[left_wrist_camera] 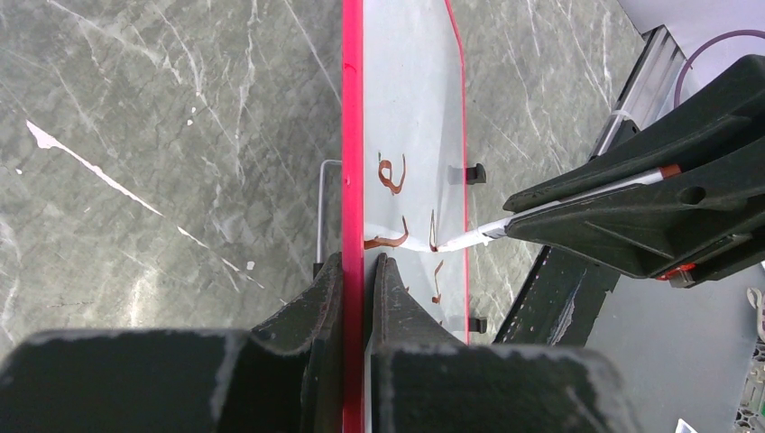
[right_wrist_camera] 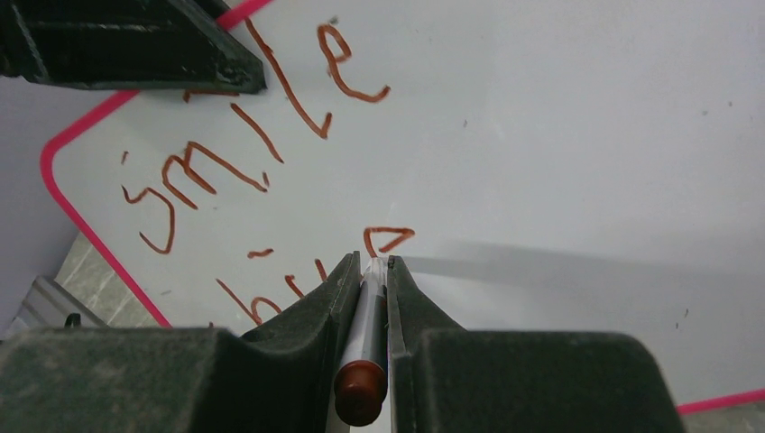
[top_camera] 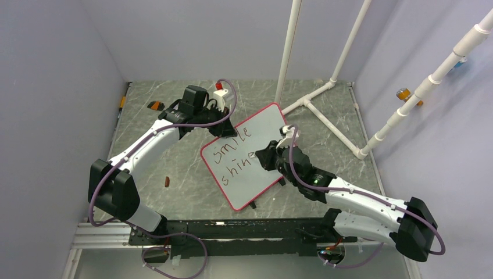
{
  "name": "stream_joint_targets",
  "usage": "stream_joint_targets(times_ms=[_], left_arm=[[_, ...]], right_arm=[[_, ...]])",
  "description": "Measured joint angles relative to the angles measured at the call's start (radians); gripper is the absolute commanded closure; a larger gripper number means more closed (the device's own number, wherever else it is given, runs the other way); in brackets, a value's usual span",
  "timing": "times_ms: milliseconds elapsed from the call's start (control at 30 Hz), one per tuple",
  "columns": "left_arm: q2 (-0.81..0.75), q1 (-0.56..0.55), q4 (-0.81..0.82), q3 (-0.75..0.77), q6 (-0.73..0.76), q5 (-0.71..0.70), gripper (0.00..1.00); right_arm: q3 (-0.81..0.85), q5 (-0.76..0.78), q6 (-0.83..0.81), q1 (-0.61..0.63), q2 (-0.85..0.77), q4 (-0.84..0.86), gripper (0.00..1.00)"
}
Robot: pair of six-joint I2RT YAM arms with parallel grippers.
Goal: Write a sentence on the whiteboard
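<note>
The whiteboard [top_camera: 250, 156] with a red-pink rim stands tilted mid-table. My left gripper [top_camera: 216, 119] is shut on its upper left edge; in the left wrist view its jaws [left_wrist_camera: 361, 271] clamp the rim [left_wrist_camera: 352, 135]. The sentence [top_camera: 232, 154] reads "smile" and "shine" in reddish-brown; no third word shows. My right gripper [top_camera: 268, 156] is shut on a white marker [right_wrist_camera: 368, 325] with a brown end cap, its tip against the board at the last letter of "shine" [right_wrist_camera: 388, 239]. The marker also shows in the left wrist view [left_wrist_camera: 541, 209].
A white pipe frame [top_camera: 325, 93] stands at the back right. A small brown cap [top_camera: 168, 182] lies on the table left of the board. An orange-black object [top_camera: 156, 105] lies at the back left. A black rail [top_camera: 232, 232] runs along the near edge.
</note>
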Motion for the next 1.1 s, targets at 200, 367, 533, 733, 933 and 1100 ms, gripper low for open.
stream_joint_targets(times_ms=[200,367,533,733,933,1100], left_arm=[[0.000,0.000,0.000,0.000,0.000,0.000,1.00],[0.000,0.000,0.000,0.000,-0.001,0.000,1.00],[0.000,0.000,0.001,0.000,-0.001,0.000,1.00],[0.000,0.000,0.001,0.000,-0.001,0.000,1.00],[0.000,-0.001,0.002,0.000,-0.001,0.001,1.00],[0.000,-0.001,0.002,0.000,-0.002,0.001,1.00]], right_arm=[[-0.042,0.000,0.023,0.000,-0.042,-0.025,1.00],[-0.049,0.023,0.034,0.000,-0.056,-0.061,1.00],[-0.049,0.060,0.034,0.000,-0.061,-0.076,1.00],[-0.027,0.097,0.005,-0.001,-0.053,-0.111,1.00],[0.042,0.140,-0.062,-0.002,-0.051,-0.166,1.00],[0.060,0.161,-0.104,-0.002,-0.100,-0.171,1.00]])
